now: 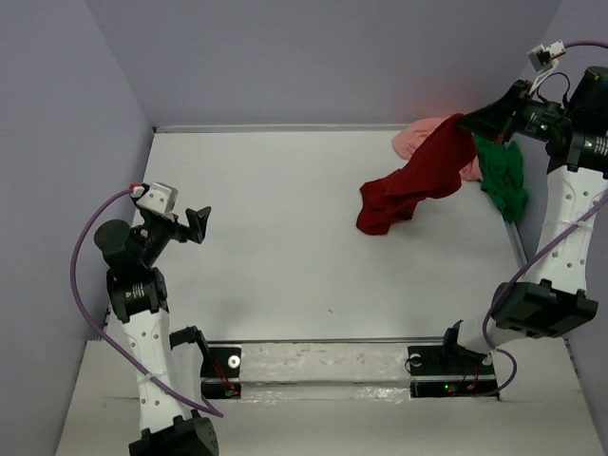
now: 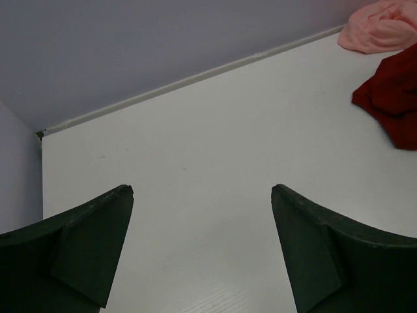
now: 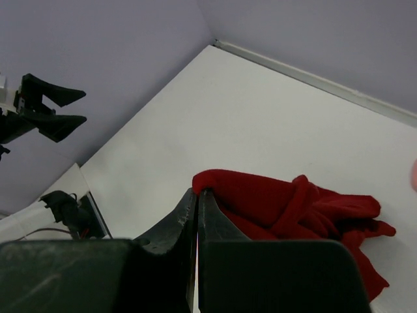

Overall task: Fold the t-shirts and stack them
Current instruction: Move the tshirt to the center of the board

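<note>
Above the white table with lilac walls, right gripper clamps the dark red t-shirt, left gripper gapes.

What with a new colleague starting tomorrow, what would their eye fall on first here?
The red shirt, pinched in the shut right gripper at the far right and trailing down to the table. Behind it the pink shirt and green shirt lie bunched in the far right corner, while the left gripper hangs wide open over the table's left side.
</note>
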Action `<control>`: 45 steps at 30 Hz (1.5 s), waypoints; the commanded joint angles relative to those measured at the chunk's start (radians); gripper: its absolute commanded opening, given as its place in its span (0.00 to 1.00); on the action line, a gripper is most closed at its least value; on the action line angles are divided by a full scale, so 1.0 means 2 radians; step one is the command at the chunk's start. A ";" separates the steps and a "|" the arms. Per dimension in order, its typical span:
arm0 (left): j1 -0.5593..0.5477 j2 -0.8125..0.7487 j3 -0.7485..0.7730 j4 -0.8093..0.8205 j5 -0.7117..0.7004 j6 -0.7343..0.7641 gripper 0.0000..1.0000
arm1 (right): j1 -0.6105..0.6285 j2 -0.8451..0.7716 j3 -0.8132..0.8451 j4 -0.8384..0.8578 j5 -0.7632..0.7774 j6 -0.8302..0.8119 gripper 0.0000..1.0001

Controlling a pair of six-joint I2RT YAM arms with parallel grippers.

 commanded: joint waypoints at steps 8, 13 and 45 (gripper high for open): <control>0.003 0.013 -0.011 0.045 0.027 -0.019 0.99 | 0.044 0.004 -0.033 -0.020 0.013 -0.071 0.00; 0.002 0.007 -0.017 0.047 0.030 -0.020 0.99 | 0.155 0.026 -0.038 -0.072 0.067 -0.121 0.00; 0.013 -0.013 -0.049 0.064 0.024 -0.024 0.99 | 0.512 0.432 0.279 -0.245 0.205 -0.245 1.00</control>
